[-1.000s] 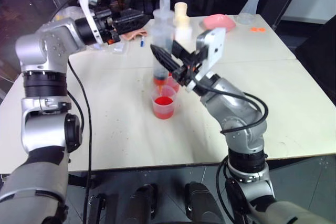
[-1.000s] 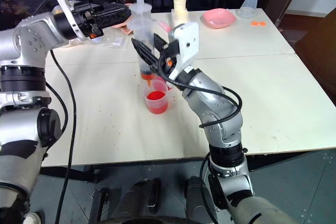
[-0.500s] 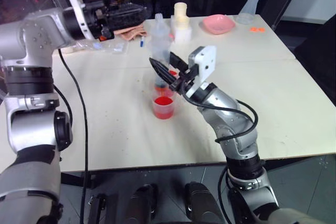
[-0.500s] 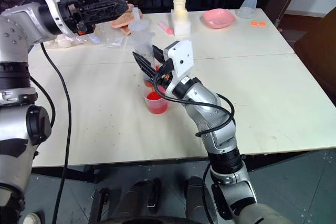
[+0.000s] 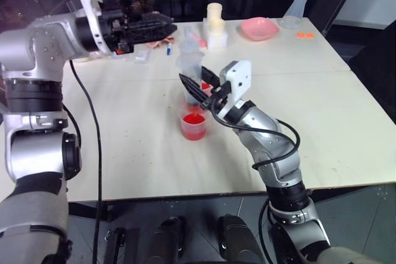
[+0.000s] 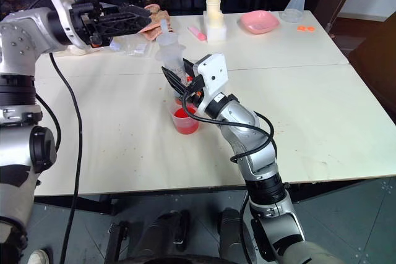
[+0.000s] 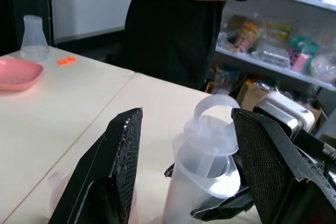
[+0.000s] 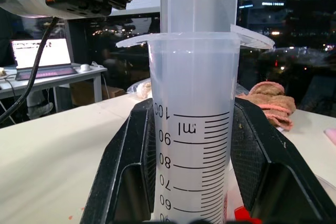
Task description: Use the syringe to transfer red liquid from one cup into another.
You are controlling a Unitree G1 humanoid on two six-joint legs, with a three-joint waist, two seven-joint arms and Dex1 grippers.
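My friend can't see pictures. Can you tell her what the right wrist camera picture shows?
A big clear syringe stands upright, gripped between the right pincer's two black fingers, with its printed scale reading up to one hundred. Behind it are the pale table, a crumpled pinkish cloth, and an open laptop on a desk.

A lab workroom: flask (image 5: 297, 5) on white table (image 5: 322, 103), cluttered shelves (image 7: 283, 35).

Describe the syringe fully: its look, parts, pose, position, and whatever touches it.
The syringe is a large clear plastic barrel with a printed black ml scale, a flange and a white plunger ending in a ring. It stands upright, clamped between the right gripper's black fingers, its lower end down at the cups with red liquid. The open left gripper hovers beside its plunger top without touching.
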